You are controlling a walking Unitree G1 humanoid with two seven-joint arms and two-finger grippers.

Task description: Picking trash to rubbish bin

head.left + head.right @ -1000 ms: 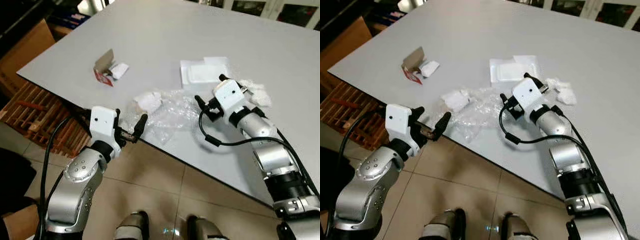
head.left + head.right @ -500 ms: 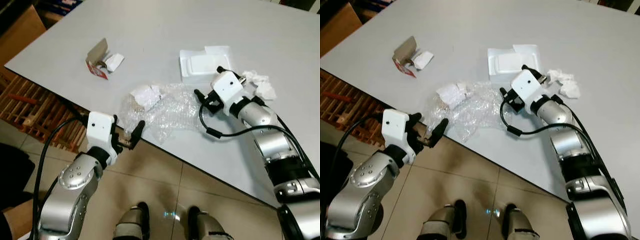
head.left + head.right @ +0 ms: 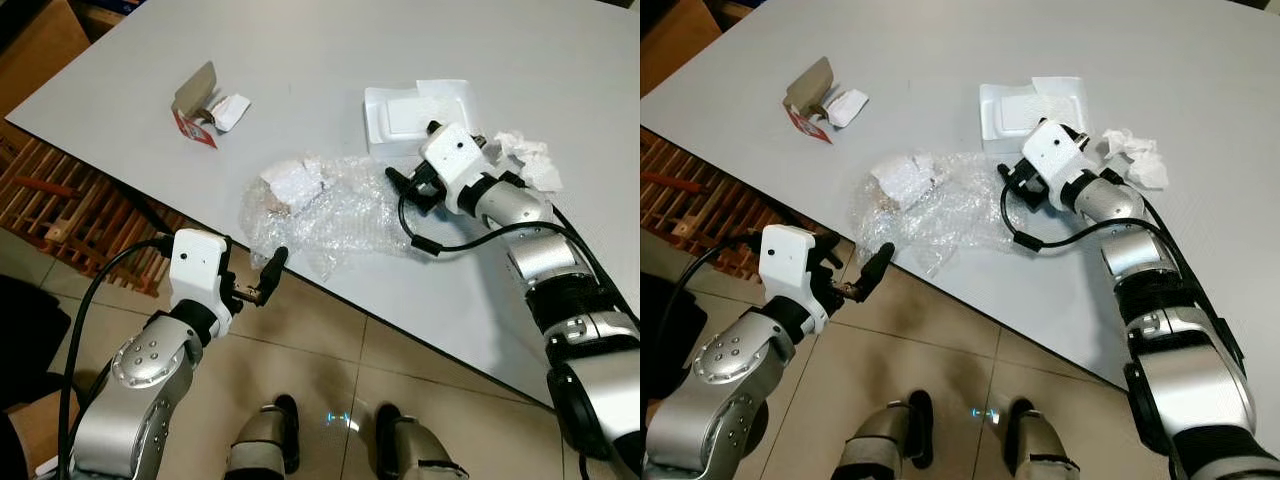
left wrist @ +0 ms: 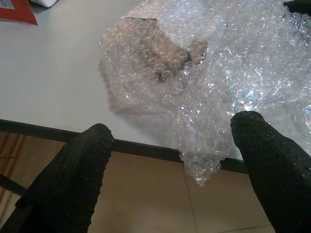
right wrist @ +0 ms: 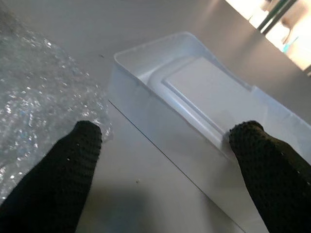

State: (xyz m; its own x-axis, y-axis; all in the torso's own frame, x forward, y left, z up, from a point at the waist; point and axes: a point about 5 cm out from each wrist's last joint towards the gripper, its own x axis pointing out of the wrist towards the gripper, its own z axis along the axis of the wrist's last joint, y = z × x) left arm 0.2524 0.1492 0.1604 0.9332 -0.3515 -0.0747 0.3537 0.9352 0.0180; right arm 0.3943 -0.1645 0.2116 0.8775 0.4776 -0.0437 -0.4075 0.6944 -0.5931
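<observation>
Carton [image 3: 197, 112] far left of wrap [image 3: 335, 210], on table [image 3: 300, 60], well apart from both grippers.

Left gripper [image 4: 170, 155] in front of table edge, just short of wrap's overhanging corner; fingers wide, holding nothing. Risk: closing on that thin corner only, so film slips out or drags paper wad [image 3: 293, 184] off table onto floor.

Right gripper [image 5: 160, 141] right of wrap, fingers wide, one tip at foam tray [image 5: 194, 92] wall, other at wrap's fringe. Risk: tray skids away instead of being pinched; tissue [image 3: 530, 160] beyond may scatter.

Silver arms, white wrists, black fingers [image 4: 73, 184]
</observation>
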